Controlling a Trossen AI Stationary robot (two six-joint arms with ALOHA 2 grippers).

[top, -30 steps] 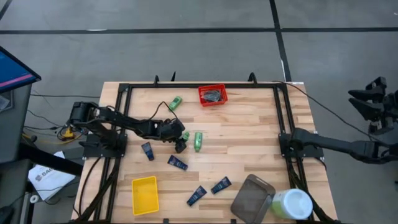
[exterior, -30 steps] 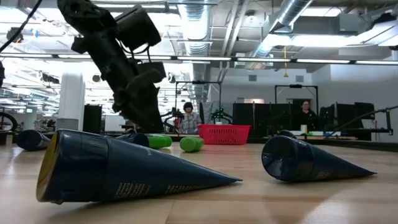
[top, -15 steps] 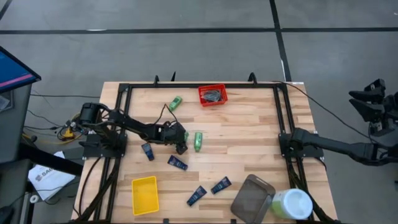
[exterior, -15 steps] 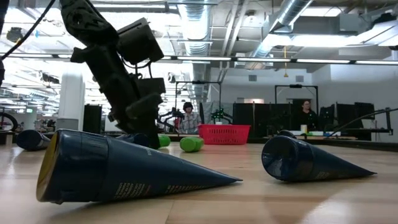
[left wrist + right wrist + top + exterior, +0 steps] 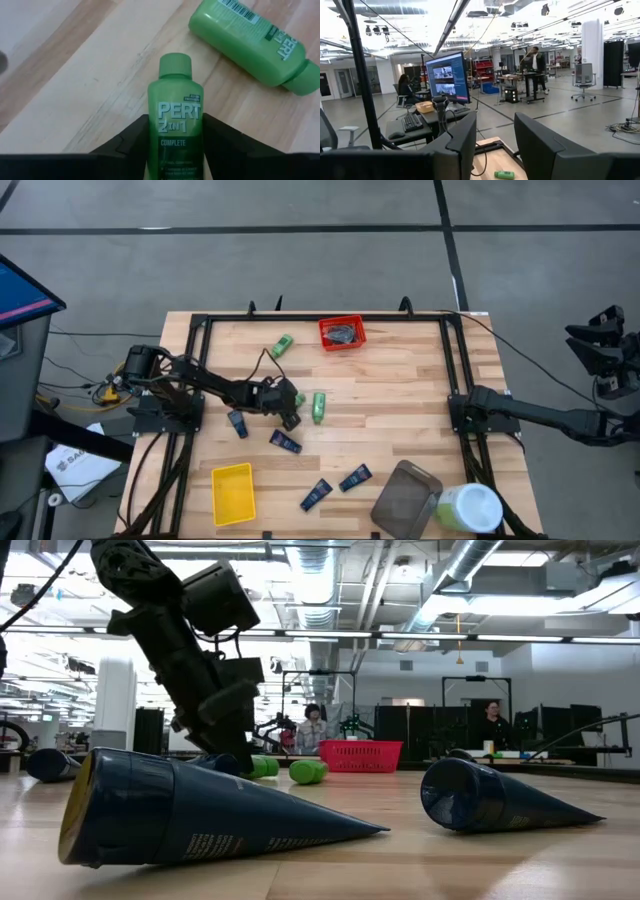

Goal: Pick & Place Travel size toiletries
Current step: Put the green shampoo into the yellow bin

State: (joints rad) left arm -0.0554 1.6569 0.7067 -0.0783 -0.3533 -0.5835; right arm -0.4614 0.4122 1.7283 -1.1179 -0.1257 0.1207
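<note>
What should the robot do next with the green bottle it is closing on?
Probably lift it straight up. The left tool already has its fingers on both sides of the green bottle, low over the table, and a second bottle lies close by.

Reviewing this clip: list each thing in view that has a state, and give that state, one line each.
left gripper: closing on green bottle, low over the table
second green bottle: lying on its side beside it
third green bottle: lying, untouched
red bin: holds dark items
yellow bin: empty
blue tubes: lying scattered
right gripper: part open, parked off the table
</note>
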